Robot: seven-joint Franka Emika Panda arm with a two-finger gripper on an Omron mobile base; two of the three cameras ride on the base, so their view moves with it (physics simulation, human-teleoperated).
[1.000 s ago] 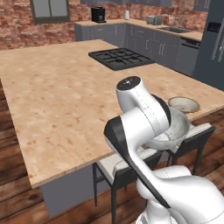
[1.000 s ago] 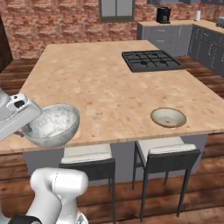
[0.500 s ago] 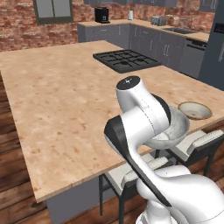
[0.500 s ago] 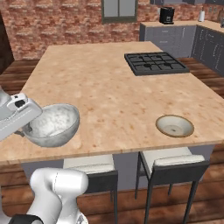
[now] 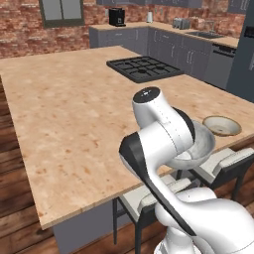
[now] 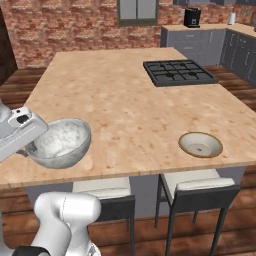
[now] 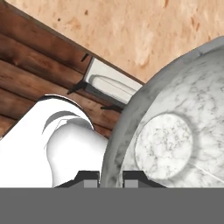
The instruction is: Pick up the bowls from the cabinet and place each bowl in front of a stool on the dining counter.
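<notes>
Gripping the rim of the grey-white marbled bowl (image 6: 60, 142), the pincer (image 7: 110, 176) is clamped narrow on it, one fingertip on each side of the wall. The bowl is carried just above the near edge of the tan-pink tabletop (image 6: 125, 100), over the left stool (image 6: 102, 192). The cream bowl (image 6: 200, 144) with tan-brown rim is set on the tabletop near the same edge, in front of the right stool (image 6: 197, 185). The black cooktop (image 6: 179, 72) is seen farther back, well apart from both bowls.
</notes>
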